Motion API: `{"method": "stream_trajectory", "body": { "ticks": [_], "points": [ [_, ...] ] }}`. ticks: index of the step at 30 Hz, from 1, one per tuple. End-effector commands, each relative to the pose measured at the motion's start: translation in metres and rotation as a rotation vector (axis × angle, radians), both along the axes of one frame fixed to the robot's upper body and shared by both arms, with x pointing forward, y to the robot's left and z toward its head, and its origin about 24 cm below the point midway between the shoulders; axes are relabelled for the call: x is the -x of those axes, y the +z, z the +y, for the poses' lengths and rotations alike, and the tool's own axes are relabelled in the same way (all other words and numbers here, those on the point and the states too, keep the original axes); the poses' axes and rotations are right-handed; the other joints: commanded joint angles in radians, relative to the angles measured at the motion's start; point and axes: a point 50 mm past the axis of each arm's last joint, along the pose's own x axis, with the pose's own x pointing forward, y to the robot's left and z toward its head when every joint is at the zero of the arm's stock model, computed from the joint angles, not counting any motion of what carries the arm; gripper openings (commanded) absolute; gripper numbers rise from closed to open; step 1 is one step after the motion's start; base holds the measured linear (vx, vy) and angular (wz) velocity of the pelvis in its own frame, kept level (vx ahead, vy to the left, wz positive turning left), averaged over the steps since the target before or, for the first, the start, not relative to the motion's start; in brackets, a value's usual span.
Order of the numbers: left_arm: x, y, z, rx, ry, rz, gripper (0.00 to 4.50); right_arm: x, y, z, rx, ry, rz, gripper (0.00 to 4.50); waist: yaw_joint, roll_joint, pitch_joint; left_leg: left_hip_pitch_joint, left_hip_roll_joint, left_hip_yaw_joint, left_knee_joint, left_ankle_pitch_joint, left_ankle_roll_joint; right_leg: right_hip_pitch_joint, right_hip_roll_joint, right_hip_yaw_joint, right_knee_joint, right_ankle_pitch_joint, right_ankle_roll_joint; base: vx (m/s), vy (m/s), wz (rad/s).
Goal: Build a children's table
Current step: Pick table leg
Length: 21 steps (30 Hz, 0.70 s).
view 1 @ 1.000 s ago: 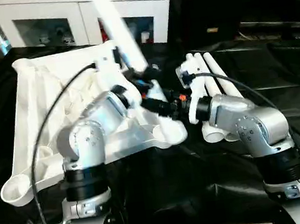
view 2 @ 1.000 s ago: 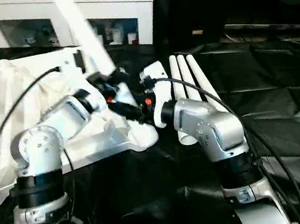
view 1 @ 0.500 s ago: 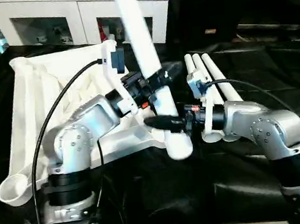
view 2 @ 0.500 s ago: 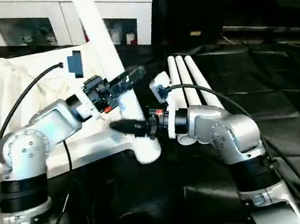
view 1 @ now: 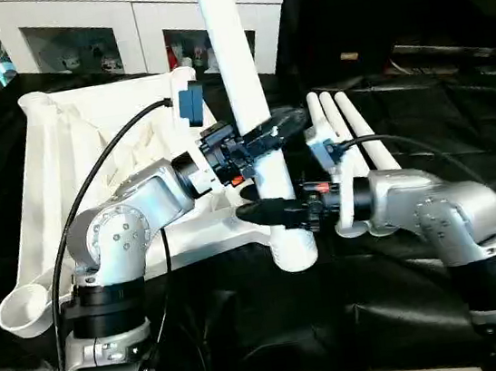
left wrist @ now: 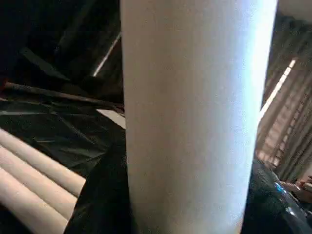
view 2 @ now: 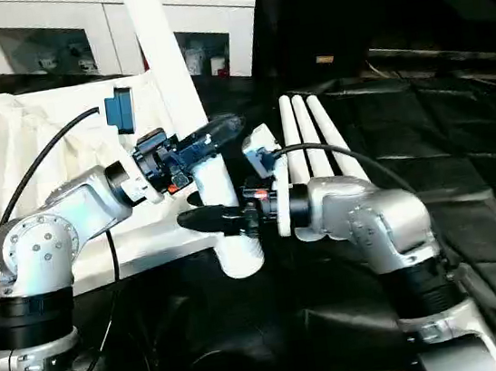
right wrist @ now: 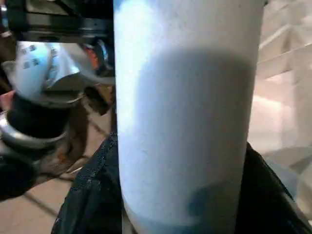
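The white table top [view 1: 71, 163] lies upside down on the left, ribs and round corner sockets [view 1: 22, 311] facing up. One white tube leg [view 1: 239, 86] stands nearly upright over its near right corner; the leg's lower end [view 1: 293, 253] hides that socket. My left gripper [view 1: 268, 132] is shut on the leg at mid-height. My right gripper [view 1: 265, 211] is shut on it lower down, coming in from the right. The leg runs between dark fingers in the left wrist view [left wrist: 190, 122] and in the right wrist view [right wrist: 185, 122]. Three more legs [view 1: 350, 126] lie side by side to the right.
Black cloth [view 1: 339, 320] covers the work surface and drapes over its near edge. A white cabinet with glass doors [view 1: 118, 29] stands behind the table top. Black cables run along both of my forearms.
The leg has swung from a leftward lean to nearly upright, and its lower end has come down over the near right corner. My right gripper now grips it lower down.
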Motion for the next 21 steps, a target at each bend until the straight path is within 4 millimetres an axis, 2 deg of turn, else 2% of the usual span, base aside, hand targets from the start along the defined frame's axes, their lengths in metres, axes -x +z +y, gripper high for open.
{"method": "stream_trajectory", "body": {
  "ticks": [1, 2, 3, 4, 5, 7, 10, 12, 13, 16, 18, 19, 21],
  "points": [
    [0.001, 0.012, -0.012, 0.021, -0.02, -0.038, 1.86, -0.012, -0.003, -0.005, 0.077, -0.142, -0.036, 1.91, -0.001, 0.014, -0.082, 0.012, 0.023, -0.002, -0.063, -0.116, -0.028, 0.059, -0.059, 0.031, -0.07, -0.114, -0.183, 0.0, 0.0, 0.0],
    [0.0, 0.01, -0.012, 0.012, -0.004, -0.029, 1.86, -0.013, -0.002, -0.004, 0.084, -0.155, -0.046, 1.91, 0.003, 0.034, -0.082, 0.014, 0.023, -0.005, -0.064, -0.118, -0.033, 0.059, -0.06, 0.031, -0.067, -0.106, -0.187, 0.0, 0.0, 0.0],
    [-0.001, 0.009, -0.012, -0.003, 0.008, -0.025, 2.21, -0.014, -0.002, -0.003, 0.083, -0.176, -0.05, 1.91, 0.001, 0.034, -0.082, 0.014, 0.023, -0.004, -0.063, -0.123, -0.034, 0.058, -0.059, 0.031, -0.07, -0.1, -0.187, 0.0, 0.0, 0.0],
    [-0.001, 0.007, -0.012, -0.027, 0.029, -0.024, 2.42, -0.016, -0.001, -0.003, 0.08, -0.202, -0.058, 1.91, -0.001, 0.028, -0.082, 0.012, 0.022, -0.005, -0.064, -0.125, -0.036, 0.061, -0.058, 0.03, -0.067, -0.084, -0.192, 0.0, 0.0, 0.0],
    [-0.002, 0.006, -0.012, -0.047, 0.052, -0.025, 2.56, -0.017, -0.001, -0.002, 0.075, -0.226, -0.061, 1.91, 0.001, 0.031, -0.082, 0.013, 0.023, -0.006, -0.065, -0.128, -0.041, 0.061, -0.059, 0.03, -0.067, -0.084, -0.193, 0.0, 0.0, 0.0],
    [-0.005, 0.004, -0.012, -0.076, 0.112, -0.017, 2.66, -0.019, 0.0, -0.001, 0.067, -0.259, -0.064, 1.91, 0.0, 0.035, -0.082, 0.014, 0.023, -0.007, -0.066, -0.139, -0.046, 0.061, -0.059, 0.03, -0.068, -0.093, -0.192, 0.0, 0.0, 0.0],
    [-0.012, 0.001, -0.012, -0.139, 0.242, 0.038, 2.86, -0.022, 0.001, 0.001, 0.061, -0.311, -0.073, 1.91, 0.002, 0.034, -0.081, 0.016, 0.024, -0.006, -0.066, -0.159, -0.055, 0.06, -0.06, 0.031, -0.07, -0.107, -0.189, 0.0, 0.0, 0.0],
    [-0.014, 0.0, -0.012, -0.16, 0.285, 0.057, 2.86, -0.024, 0.001, 0.002, 0.062, -0.331, -0.074, 1.9, 0.002, 0.034, -0.081, 0.015, 0.023, -0.007, -0.067, -0.156, -0.056, 0.061, -0.058, 0.03, -0.07, -0.103, -0.185, 0.0, 0.0, 0.0],
    [-0.015, -0.002, -0.012, -0.18, 0.31, 0.06, 2.64, -0.024, 0.001, 0.002, 0.063, -0.337, -0.074, 1.9, 0.003, 0.029, -0.081, 0.013, 0.023, -0.007, -0.067, -0.151, -0.053, 0.063, -0.058, 0.03, -0.068, -0.097, -0.182, 0.0, 0.0, 0.0],
    [-0.021, -0.007, -0.01, -0.26, 0.441, 0.067, 2.49, -0.027, 0.002, 0.004, 0.069, -0.363, -0.078, 1.9, 0.001, 0.029, -0.081, 0.014, 0.024, -0.007, -0.067, -0.149, -0.047, 0.062, -0.06, 0.03, -0.07, -0.102, -0.173, 0.0, 0.0, 0.0],
    [-0.022, -0.007, -0.009, -0.269, 0.481, 0.07, 2.38, -0.028, 0.002, 0.005, 0.07, -0.371, -0.08, 1.9, 0.002, 0.03, -0.081, 0.011, 0.022, -0.007, -0.066, -0.143, -0.047, 0.064, -0.06, 0.03, -0.07, -0.095, -0.171, 0.0, 0.0, 0.0],
    [-0.022, -0.006, -0.009, -0.276, 0.492, 0.067, 2.16, -0.028, 0.002, 0.006, 0.07, -0.373, -0.08, 1.9, 0.003, 0.03, -0.082, 0.011, 0.022, -0.008, -0.065, -0.135, -0.046, 0.064, -0.06, 0.03, -0.069, -0.083, -0.172, 0.0, 0.0, 0.0],
    [-0.022, -0.006, -0.009, -0.279, 0.509, 0.062, 2.1, -0.028, 0.002, 0.006, 0.069, -0.376, -0.08, 1.9, 0.003, 0.032, -0.082, 0.011, 0.022, -0.008, -0.065, -0.135, -0.045, 0.063, -0.06, 0.029, -0.068, -0.077, -0.174, 0.0, 0.0, 0.0]
  ]
}}
